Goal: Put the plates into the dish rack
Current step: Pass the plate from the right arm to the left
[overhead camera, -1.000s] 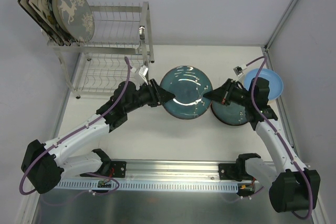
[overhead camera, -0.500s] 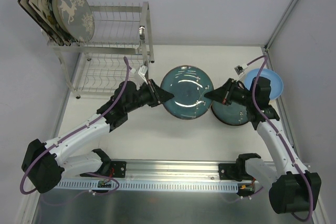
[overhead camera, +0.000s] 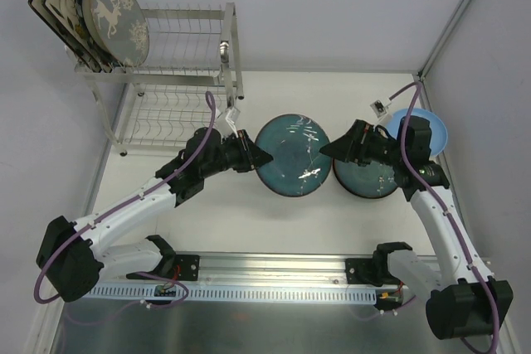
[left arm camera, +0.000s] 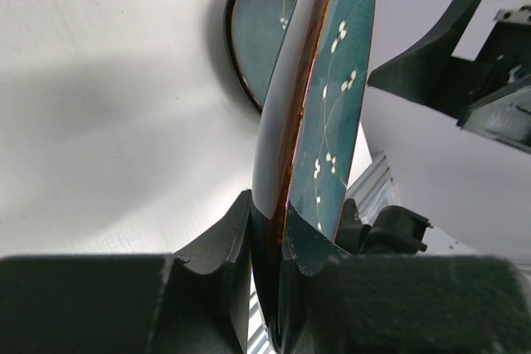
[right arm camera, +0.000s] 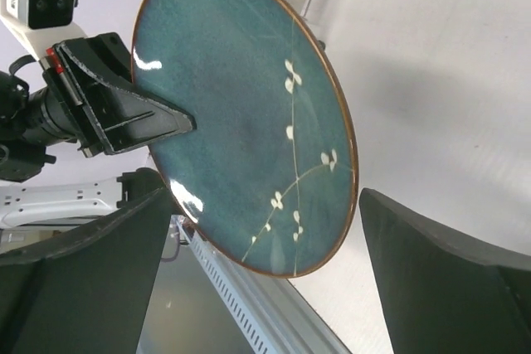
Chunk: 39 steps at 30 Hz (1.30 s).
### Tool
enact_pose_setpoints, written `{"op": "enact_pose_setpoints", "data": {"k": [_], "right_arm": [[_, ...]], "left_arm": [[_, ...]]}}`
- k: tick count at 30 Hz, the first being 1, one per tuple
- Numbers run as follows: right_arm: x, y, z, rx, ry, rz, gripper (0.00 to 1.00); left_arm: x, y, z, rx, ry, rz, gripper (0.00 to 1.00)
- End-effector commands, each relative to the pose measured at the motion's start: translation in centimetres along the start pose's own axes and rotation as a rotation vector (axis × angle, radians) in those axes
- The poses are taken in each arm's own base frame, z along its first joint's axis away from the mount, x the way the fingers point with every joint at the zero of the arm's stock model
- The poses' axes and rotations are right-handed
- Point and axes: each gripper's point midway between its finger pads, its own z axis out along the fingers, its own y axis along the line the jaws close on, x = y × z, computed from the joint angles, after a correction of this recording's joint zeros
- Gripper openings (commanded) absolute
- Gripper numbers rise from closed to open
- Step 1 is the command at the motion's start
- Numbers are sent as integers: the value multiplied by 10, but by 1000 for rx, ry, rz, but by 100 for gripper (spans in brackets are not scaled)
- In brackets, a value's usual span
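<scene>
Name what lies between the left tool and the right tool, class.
The dark teal plate, its rim clamped by the left tool; the right tool stands open at its opposite edge. The top view shows it.

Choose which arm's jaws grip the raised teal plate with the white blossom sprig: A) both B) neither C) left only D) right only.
C: the left jaws pinch the rim of the teal plate, holding it on edge, while the right jaws stand wide open.

A white table (overhead camera: 249, 213) meets pale walls (overhead camera: 332, 6), with a slotted silver rail (overhead camera: 274, 292) along its near edge.
</scene>
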Motion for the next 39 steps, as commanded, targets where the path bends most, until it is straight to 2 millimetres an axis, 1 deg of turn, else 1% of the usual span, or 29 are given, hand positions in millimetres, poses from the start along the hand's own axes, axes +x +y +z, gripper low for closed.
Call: {"op": "enact_pose_setpoints", "data": {"k": [1,2,3,4,5,6,7,9,12,13,15,16,18,19,21,23,24,26,27,29,30,32,33,34,35,36,37,38,39], "right_arm": [[-15,7,-9,47,-39,-91,100],[-20,7,-11,62,-50,-113,99],[-17,3,-13,94,-36,-101,99],[-21,-7,-14,151,-49,-98,99],[-27,-8,-17,179,-58,-119,99],[-23,-14,-20,220,-44,-101,100],[-28,-23,-23,276,-66,-101,99],[-29,-32,-30,341,-81,-97,100],[-34,-59,-46,509,-137,-71,100],[-34,-64,-51,543,-147,-65,100],[-33,-71,-60,595,-172,-65,100],[-33,-77,-65,638,-190,-66,99],[-34,-83,-76,696,-227,-70,99],[-35,-86,-80,717,-241,-70,100],[-37,-89,-91,770,-276,-77,100],[-35,-92,-97,803,-291,-71,100],[-38,-96,-105,847,-321,-74,100],[-36,-98,-108,858,-321,-81,100],[-35,-100,-108,863,-316,-80,100],[-31,-101,-107,866,-301,-77,99],[-29,-102,-106,863,-292,-73,100],[-25,-103,-105,860,-279,-74,100],[-24,-104,-105,859,-274,-74,99],[-22,-104,-105,857,-270,-76,99],[-21,-104,-105,859,-267,-79,100],[-21,-104,-105,858,-264,-80,100],[-20,-105,-105,858,-259,-80,100],[-20,-104,-104,849,-253,-83,100],[-19,-104,-103,845,-246,-88,100]], "left_arm": [[-51,-76,-14,228,-159,115,0],[-52,-78,-15,232,-162,127,0],[-50,-80,-16,240,-159,137,0],[-51,-81,-16,241,-164,157,0],[-52,-84,-18,250,-166,172,0],[-52,-86,-18,255,-167,184,0],[-52,-87,-19,257,-172,208,0],[-56,-93,-22,271,-186,241,0],[-62,-99,-24,277,-209,306,0],[-68,-104,-27,283,-224,320,0],[-73,-106,-27,278,-237,348,0],[-78,-110,-29,273,-246,375,0],[-82,-110,-26,260,-253,410,0],[-86,-116,-28,269,-260,424,0],[-92,-120,-26,265,-275,458,0],[-104,-131,-27,274,-302,486,0],[-110,-134,-27,266,-323,514,0],[-124,-143,-26,259,-349,535,0],[-136,-152,-29,259,-381,557,0],[-142,-157,-22,255,-385,581,0],[-153,-169,-26,267,-417,604,0],[-163,-174,-21,261,-436,623,0],[-176,-187,-28,271,-475,643,0],[-181,-187,-23,258,-484,654,0],[-187,-191,-24,258,-500,666,0],[-202,-203,-32,262,-545,690,0],[-209,-204,-30,251,-560,697,0],[-217,-208,-32,248,-582,706,0],[-231,-220,-42,260,-628,706,0]]}}
